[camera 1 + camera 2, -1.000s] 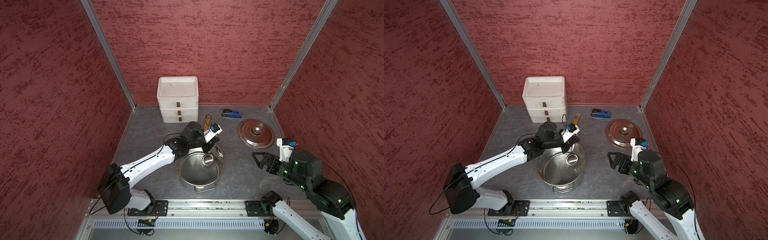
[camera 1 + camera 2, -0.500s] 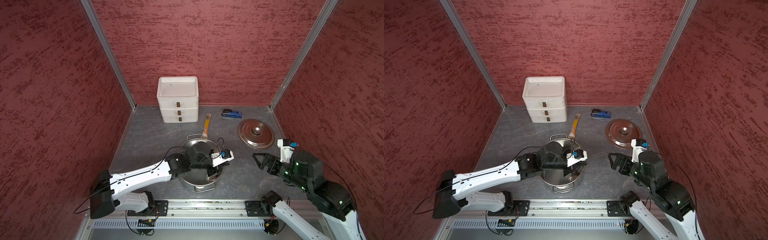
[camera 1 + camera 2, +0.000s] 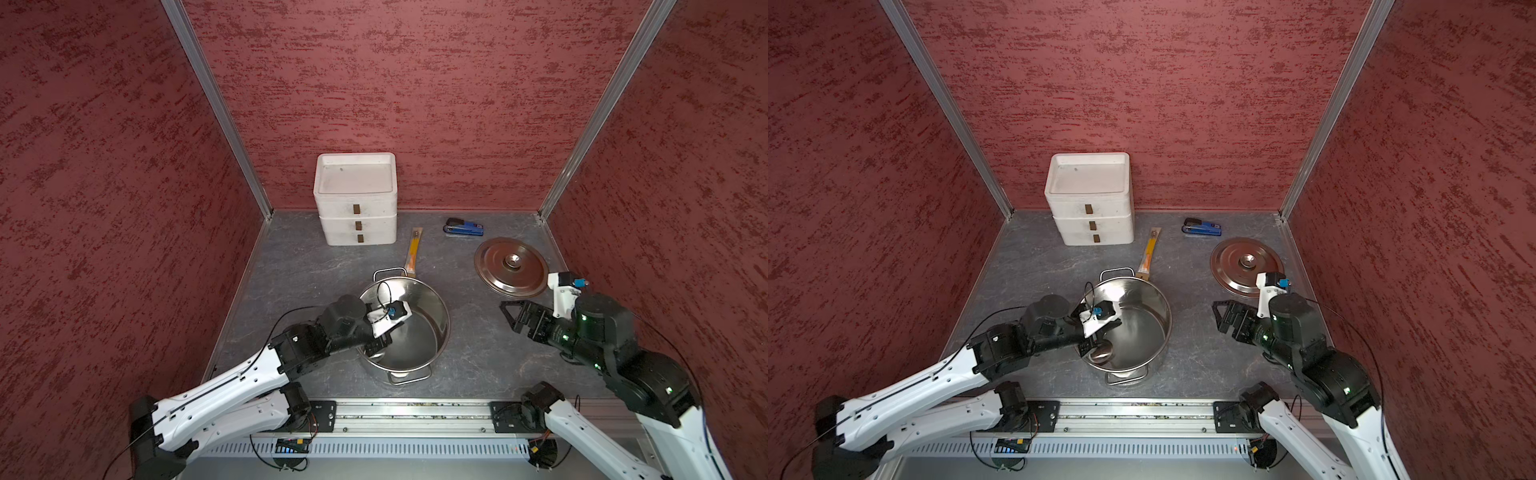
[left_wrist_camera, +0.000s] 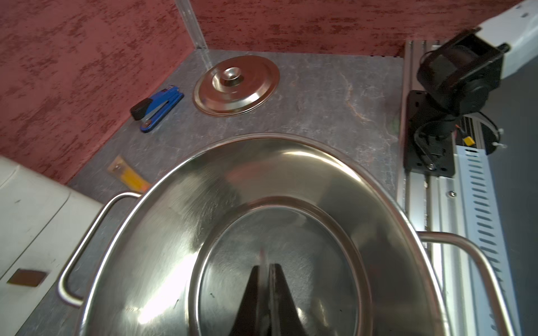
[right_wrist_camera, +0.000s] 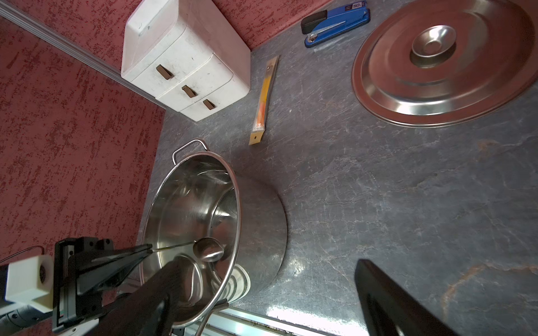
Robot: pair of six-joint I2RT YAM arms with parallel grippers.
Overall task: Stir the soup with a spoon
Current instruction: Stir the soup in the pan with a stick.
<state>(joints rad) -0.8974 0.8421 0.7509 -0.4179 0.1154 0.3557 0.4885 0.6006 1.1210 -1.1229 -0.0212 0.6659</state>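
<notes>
Status at stirring step: left fingers [image 4: 276, 293] are closed tight on the thin handle of the spoon [image 5: 208, 250], with only a short run of handle showing between the fingertips and the bowl. The bowl sits low inside the pot [image 3: 434, 309], close to the wall on my left arm's side; I cannot tell whether it touches the bottom. No liquid is visible, only bare steel. The pot stands upright on the worktop [image 3: 478, 353], and its lid [image 3: 511, 268] lies flat, well apart towards the back right. Right fingers [image 5: 390, 299] are spread wide and hold nothing, hovering over the worktop to the right of the pot, in front of the lid. My read is that the stir is under way, not finished. To do it well, I want to sweep the bowl in a smooth circle, holding it a little off the wall, since nothing braces the pot and a push on the wall would probably slide it. The height should stay constant so the bowl neither scrapes hard nor lifts out. The left wrist needs to stay above the rim, because its cable hangs near the edge. A thin metal handle may pivot in the grip, so go slowly. An orange stick [image 3: 412, 253] lies just behind the far handle, and the pot should not be nudged that way. If the pot creeps, the right arm is free to steady it.
</notes>
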